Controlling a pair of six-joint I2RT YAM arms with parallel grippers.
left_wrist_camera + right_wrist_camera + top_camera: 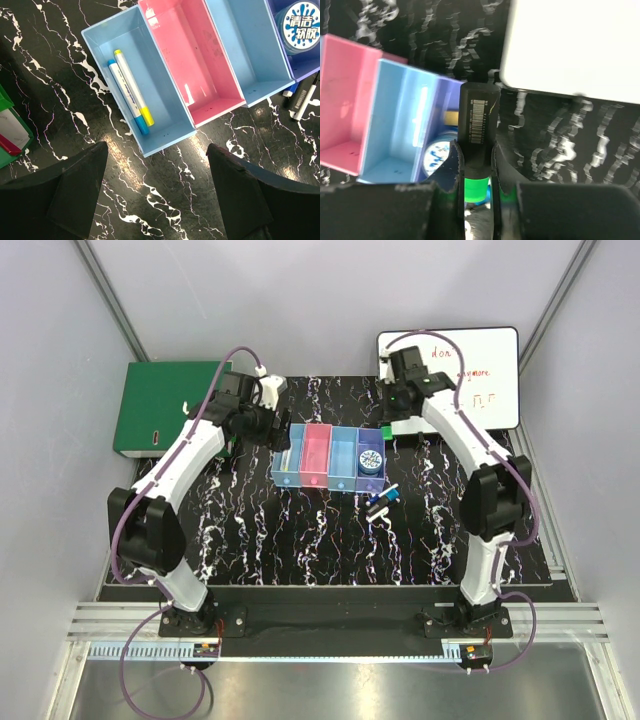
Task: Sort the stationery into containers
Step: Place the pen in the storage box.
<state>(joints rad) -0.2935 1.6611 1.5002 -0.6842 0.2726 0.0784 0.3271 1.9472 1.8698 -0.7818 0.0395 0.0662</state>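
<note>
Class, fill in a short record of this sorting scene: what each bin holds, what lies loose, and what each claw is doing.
Left light blue bin: two white markers, one blue-capped, one yellow-capped
Pink bin: empty
Second light blue bin: empty
Purple-blue bin: round tin
Loose: pens beside purple-blue bin
Left claw: open, holding nothing
Right claw: shut on black marker with green end

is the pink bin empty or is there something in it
Empty. The left wrist view looks straight into the pink bin and shows only its bare floor, while the light blue end bin beside it holds two markers.
</note>
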